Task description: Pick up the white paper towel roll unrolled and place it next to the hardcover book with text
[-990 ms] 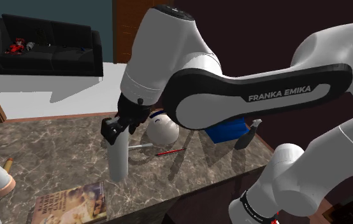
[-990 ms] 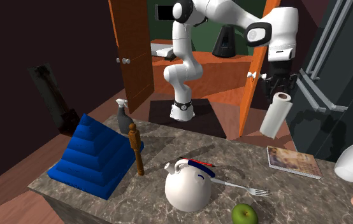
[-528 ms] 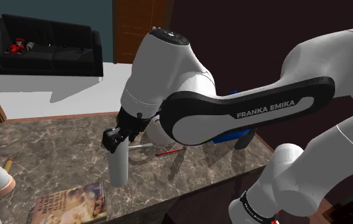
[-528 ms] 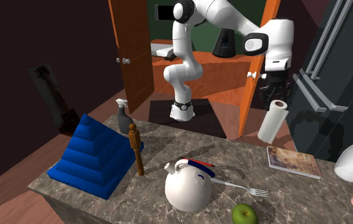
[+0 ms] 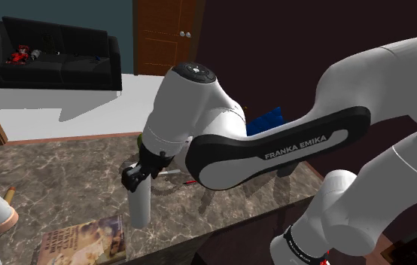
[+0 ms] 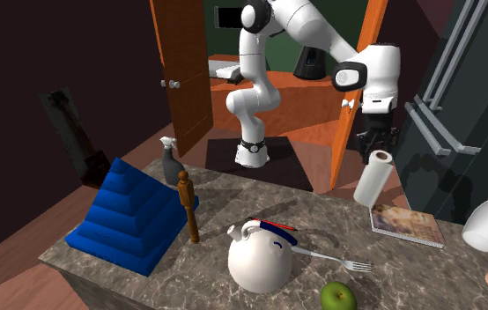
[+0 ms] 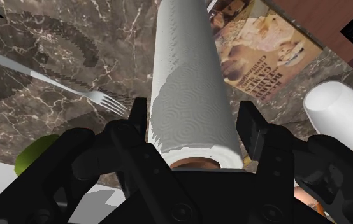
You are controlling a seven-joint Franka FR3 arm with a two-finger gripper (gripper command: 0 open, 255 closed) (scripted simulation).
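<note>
I'm clamping my pincer (image 7: pixel 192 118) on the top end of the paper towel roll (image 7: pixel 188 70). The roll is hanging upright below my fingers, its lower end just beside the book (image 7: pixel 258 51) on the marble counter (image 7: pixel 105 38). A fork (image 7: pixel 54 79) is lying on the opposite side of the pincer.

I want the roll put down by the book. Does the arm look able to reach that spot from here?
Probably yes: the gripper holds the paper towel roll just beside the book, with bare counter around that spot and nothing in the way.
</note>
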